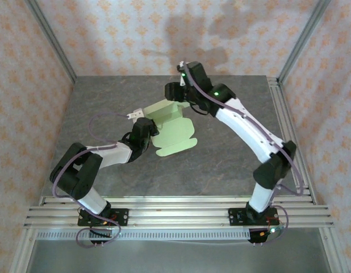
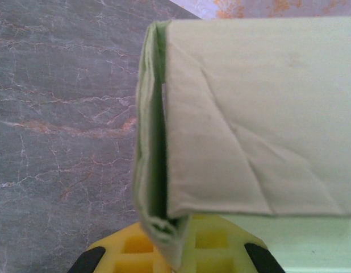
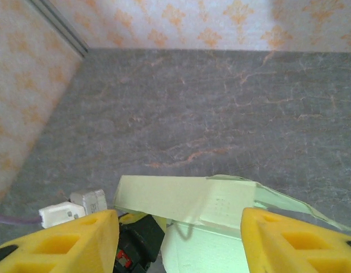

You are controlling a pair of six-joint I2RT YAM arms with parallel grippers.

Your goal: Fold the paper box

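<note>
The paper box [image 1: 174, 129] is a pale green die-cut sheet lying mid-table, with rounded tabs toward the near side and its far flap folded up. My left gripper [image 1: 146, 129] is at the sheet's left edge. In the left wrist view its yellow fingers [image 2: 130, 247] are shut on the folded edge of the paper box [image 2: 249, 114]. My right gripper [image 1: 176, 92] hovers over the sheet's far edge. In the right wrist view it stands open [image 3: 178, 242], fingers [image 3: 67, 242] wide apart, with the raised flap of the paper box [image 3: 187, 199] beyond and between them, untouched.
The grey marbled table [image 1: 232, 165] has free room on all sides of the sheet. Aluminium rails [image 1: 175, 207] carry the arm bases at the near edge. A metal rail [image 1: 280, 114] runs along the right edge. Patterned walls [image 1: 136, 34] close in the back and sides.
</note>
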